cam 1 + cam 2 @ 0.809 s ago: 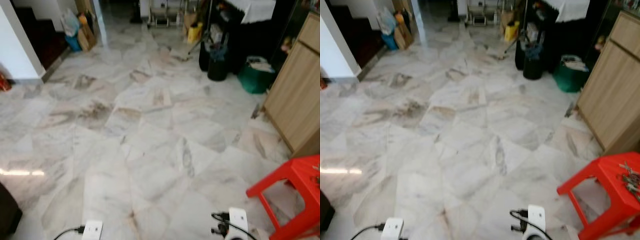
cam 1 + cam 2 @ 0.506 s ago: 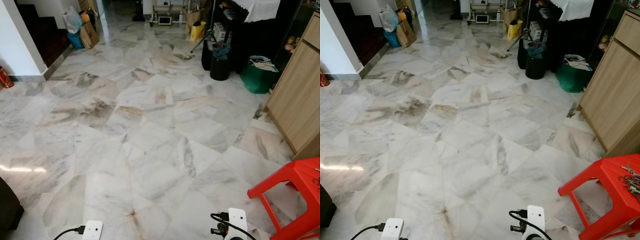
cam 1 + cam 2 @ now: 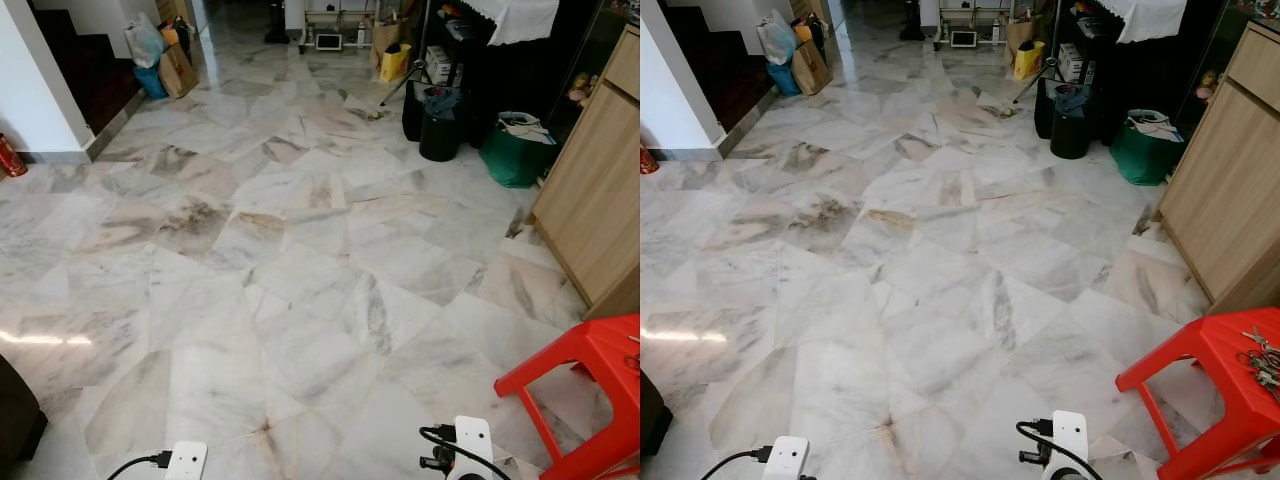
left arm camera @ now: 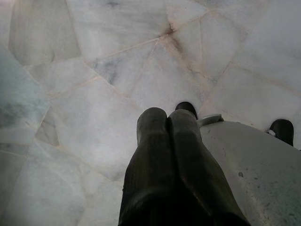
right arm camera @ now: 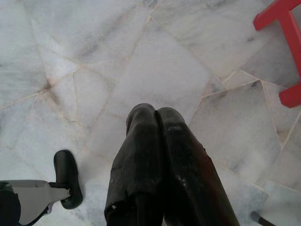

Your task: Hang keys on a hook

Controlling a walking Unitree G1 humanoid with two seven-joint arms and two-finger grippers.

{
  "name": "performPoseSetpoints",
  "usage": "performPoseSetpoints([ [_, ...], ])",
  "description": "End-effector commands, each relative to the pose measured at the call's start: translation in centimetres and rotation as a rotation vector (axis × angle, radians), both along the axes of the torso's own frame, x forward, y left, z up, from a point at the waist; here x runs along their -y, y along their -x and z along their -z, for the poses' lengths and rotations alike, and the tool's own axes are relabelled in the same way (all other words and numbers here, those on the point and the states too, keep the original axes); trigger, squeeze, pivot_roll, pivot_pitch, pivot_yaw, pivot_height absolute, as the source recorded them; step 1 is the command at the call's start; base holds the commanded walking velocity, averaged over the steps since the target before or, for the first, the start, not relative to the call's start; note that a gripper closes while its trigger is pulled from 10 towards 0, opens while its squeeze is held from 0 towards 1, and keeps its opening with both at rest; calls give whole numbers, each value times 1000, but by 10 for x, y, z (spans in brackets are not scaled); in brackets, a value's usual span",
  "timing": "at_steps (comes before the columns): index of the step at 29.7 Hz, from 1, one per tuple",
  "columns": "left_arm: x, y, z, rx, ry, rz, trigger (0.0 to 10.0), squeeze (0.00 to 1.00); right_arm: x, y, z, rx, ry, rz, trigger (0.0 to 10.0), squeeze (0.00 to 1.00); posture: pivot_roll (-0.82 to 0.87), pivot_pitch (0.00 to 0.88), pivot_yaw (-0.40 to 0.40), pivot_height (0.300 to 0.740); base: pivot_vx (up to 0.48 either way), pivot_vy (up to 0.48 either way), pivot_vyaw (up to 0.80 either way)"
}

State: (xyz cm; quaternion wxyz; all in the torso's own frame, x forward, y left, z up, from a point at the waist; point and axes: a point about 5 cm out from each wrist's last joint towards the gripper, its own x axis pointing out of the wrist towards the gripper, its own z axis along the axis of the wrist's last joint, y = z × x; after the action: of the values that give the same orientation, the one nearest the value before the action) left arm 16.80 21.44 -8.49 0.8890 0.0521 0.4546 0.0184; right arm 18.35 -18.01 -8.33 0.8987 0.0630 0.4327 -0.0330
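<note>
Marble floor (image 3: 940, 250) lies before us; the keys (image 3: 1262, 358) rest on the red stool (image 3: 1210, 350) to our right, nearer our right gripper (image 5: 155, 115), pinched closed and empty like the left gripper (image 4: 167, 117).

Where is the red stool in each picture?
Left eye view: red stool, bottom right corner.
Right eye view: bottom right, keys on its seat.
Left wrist view: marble floor beyond the left gripper.
Right wrist view: red stool legs past the right gripper.
Shared landmark: the marble floor.
</note>
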Motion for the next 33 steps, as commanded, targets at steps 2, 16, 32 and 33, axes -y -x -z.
performPoseSetpoints([
  [2, 0, 3, 2, -10, -4, -3, 10000, 0, -3, -2, -1, 3, -7, -7, 10000, 0, 6, 14, 11, 740, 0, 0, 0],
  [16, 0, 2, 1, -2, -2, -4, 10000, 0, -5, -4, -1, 3, -17, -11, 10000, 0, 8, 16, 10, 740, 0, 0, -225],
  [32, 0, 4, 2, -10, -1, -5, 10000, 0, -6, -2, 0, -1, -15, -14, 10000, 0, 9, 17, 11, 740, 0, 0, -640],
  [33, 1, 5, 2, -13, -1, -5, 10000, 0, -6, -1, 0, -4, -14, -14, 10000, 0, 10, 18, 10, 740, 0, 0, 0],
])
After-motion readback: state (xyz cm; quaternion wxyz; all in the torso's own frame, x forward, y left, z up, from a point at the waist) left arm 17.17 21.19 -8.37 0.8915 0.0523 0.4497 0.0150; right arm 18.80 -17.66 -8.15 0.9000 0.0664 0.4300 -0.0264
